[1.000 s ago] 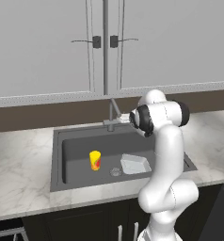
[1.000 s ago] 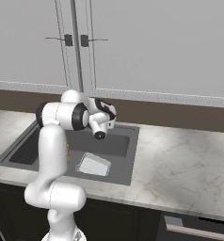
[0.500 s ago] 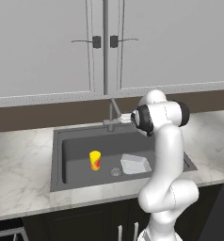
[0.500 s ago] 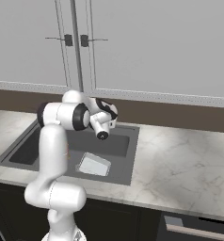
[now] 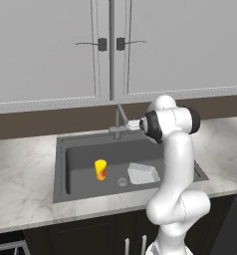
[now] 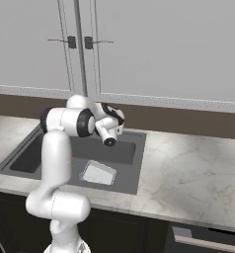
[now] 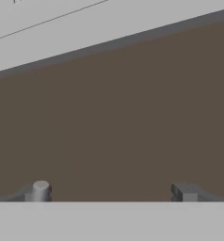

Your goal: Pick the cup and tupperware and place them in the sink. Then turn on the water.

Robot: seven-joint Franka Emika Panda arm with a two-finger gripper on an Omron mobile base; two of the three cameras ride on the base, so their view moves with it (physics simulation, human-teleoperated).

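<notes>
We see little change over the last second: our claw (image 5: pixel 134 124) has crept closer to the faucet (image 5: pixel 118 129) and stays spread wide, holding nothing. The cup (image 5: pixel 100 169) stands upright in the sink (image 5: pixel 75 162), the tupperware (image 5: pixel 143 174) near it by the drain. No water runs yet, so turning on the faucet remains.

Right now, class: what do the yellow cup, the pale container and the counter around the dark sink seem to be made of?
Small yellow tumbler with a red-orange patch: probably matte plastic; flat, bright colour. Shallow pale grey-white rectangular container: likely plastic; thin rim, rounded corners. White veined countertop: looks like polished marble; grey veins. Dark grey recessed sink basin: matte, perhaps composite or coated metal.
</notes>
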